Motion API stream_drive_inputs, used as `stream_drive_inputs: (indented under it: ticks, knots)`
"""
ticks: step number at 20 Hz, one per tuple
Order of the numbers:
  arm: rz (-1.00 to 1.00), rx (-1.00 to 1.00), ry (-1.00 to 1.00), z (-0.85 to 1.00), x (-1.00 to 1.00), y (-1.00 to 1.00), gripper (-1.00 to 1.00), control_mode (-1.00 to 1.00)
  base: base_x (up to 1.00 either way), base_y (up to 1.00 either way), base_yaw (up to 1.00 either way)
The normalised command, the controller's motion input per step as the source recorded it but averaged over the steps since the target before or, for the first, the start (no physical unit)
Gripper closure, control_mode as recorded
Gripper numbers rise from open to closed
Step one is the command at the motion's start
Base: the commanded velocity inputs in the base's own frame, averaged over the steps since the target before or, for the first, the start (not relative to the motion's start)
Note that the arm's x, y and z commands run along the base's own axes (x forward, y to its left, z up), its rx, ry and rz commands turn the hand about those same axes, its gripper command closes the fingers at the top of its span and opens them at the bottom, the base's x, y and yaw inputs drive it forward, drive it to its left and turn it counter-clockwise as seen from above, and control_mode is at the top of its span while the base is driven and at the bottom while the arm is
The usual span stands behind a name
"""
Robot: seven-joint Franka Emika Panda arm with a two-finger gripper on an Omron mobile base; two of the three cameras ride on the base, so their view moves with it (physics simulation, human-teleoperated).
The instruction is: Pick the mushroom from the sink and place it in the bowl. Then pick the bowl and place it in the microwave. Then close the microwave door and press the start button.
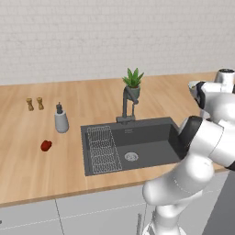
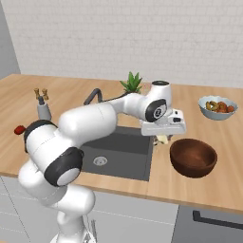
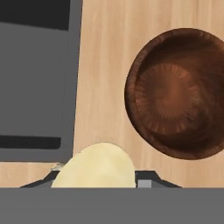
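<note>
So the gripper (image 2: 162, 137) is clamping the mushroom (image 3: 97, 166) between its fingers and hanging over the wooden counter (image 2: 209, 190), just past the right rim of the sink (image 2: 124, 156) and just short of the bowl (image 2: 193, 157), which is sitting empty beside the basin. Biggest risk as I'm reading it: letting go here would be dropping it on bare wood, where a rounded little thing like that is probably rolling off somewhere, maybe back into the sink. Coming in too low could also be clipping the bowl's near rim and shoving it. Orientation is hard to call; in the hand view I'm mostly seeing the pale cap bulging up between the fingertips, so the stem axis is likely running away from the camera, but I can't tell for sure.
</note>
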Motion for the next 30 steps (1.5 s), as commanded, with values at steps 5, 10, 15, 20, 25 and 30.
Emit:
stream_drive_inputs:
  ticks: [5, 10, 15, 20, 25, 30]
  knots:
    - [0.0, 0.0, -0.03, -0.16, 0.18, -0.33, 1.0, -1.0, 0.0, 0.0, 0.0]
    - [0.0, 0.0, -0.1, -0.33, 0.29, -0.3, 1.0, -1.0, 0.0, 0.0, 0.0]
    - [0.0, 0.03, -0.06, -0.2, 0.24, -0.42, 1.0, -1.0, 0.0, 0.0, 0.0]
    - [0.02, 0.01, -0.01, -0.27, 0.11, -0.23, 1.0, -1.0, 0.0, 0.0, 0.0]
    - [0.02, 0.0, 0.0, -0.41, 0.3, -0.13, 1.0, -1.0, 0.0, 0.0, 0.0]
    - [0.03, 0.02, 0.01, -0.25, 0.59, -0.2, 1.0, -1.0, 0.0, 0.0, 0.0]
